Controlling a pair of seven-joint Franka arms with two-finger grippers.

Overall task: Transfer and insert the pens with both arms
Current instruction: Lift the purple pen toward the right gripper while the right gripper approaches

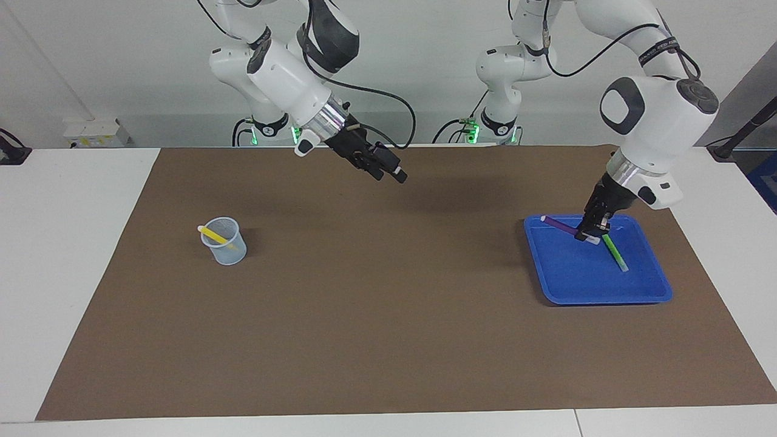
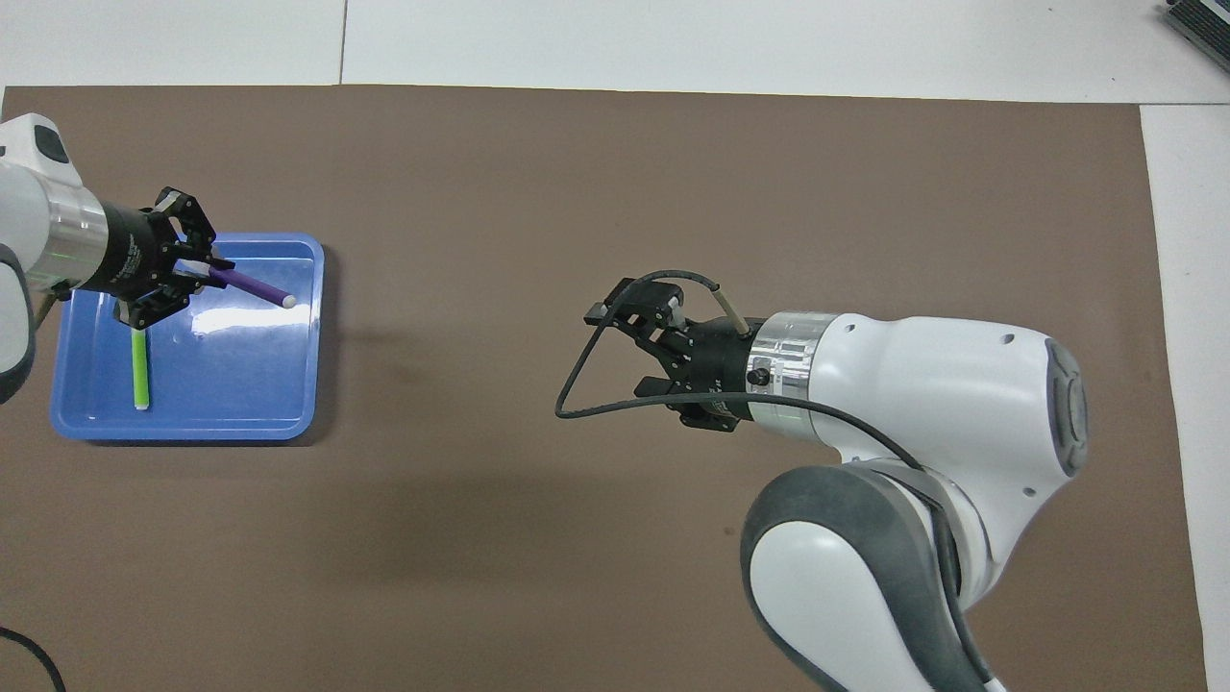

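Observation:
My left gripper (image 1: 590, 234) (image 2: 195, 275) is shut on the purple pen (image 1: 557, 223) (image 2: 252, 286) and holds it lifted over the blue tray (image 1: 598, 297) (image 2: 192, 429). The pen lies nearly level, its pale tip pointing toward the right arm's end of the table. Flat in the tray rests the green pen (image 1: 615, 253) (image 2: 140, 369). The yellow pen (image 1: 212, 233) leans in a clear cup (image 1: 226, 246). My right gripper (image 1: 391, 175) (image 2: 627, 351) hangs open and empty over the middle of the brown mat.
The brown mat (image 1: 388, 315) covers most of the white table. A black cable (image 2: 577, 384) loops off the right wrist. The white bases of my two arms, with green lights (image 1: 495, 130), stand at the robots' edge of the table.

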